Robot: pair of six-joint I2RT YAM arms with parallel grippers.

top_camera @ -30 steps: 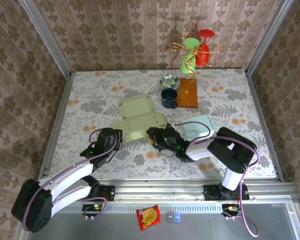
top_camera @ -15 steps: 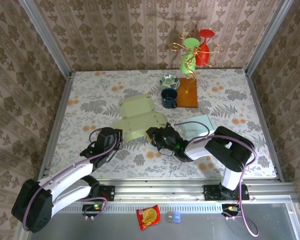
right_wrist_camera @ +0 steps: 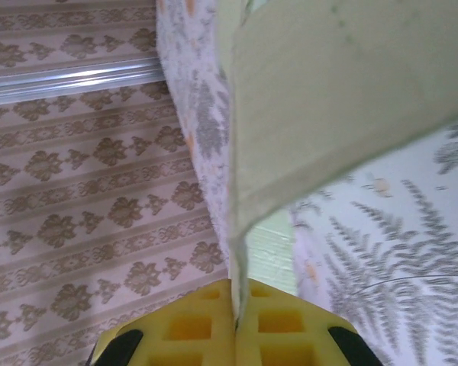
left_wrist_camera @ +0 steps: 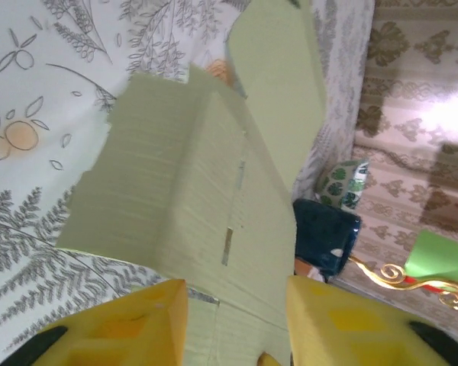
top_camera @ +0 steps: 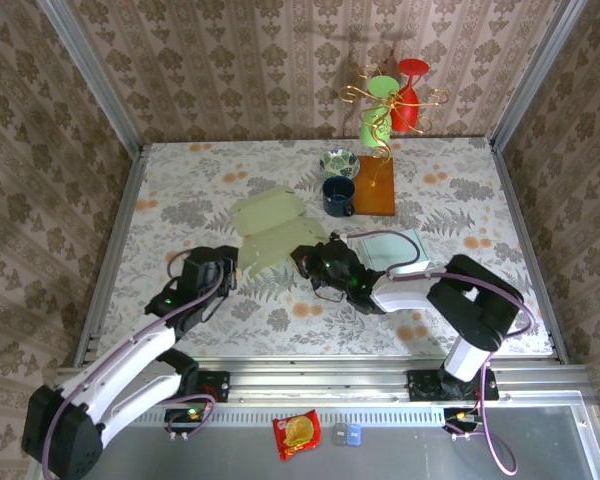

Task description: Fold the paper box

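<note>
The right pincer [right_wrist_camera: 235, 303] has just pinched shut on a flap of the flat paper box [top_camera: 268, 232] lying mid-way across the counter [top_camera: 180, 180]; the left pincer [left_wrist_camera: 237, 326] has released and stands spread, so the fold likely passes to 1 arm.

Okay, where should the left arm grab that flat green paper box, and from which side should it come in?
Probably its near-left flap edge, approached low from the left. The paper box is a thin sheet lying mostly flat, so only an edge can be pinched. The left gripper is open facing that edge, while the right gripper pinches the opposite side.
</note>
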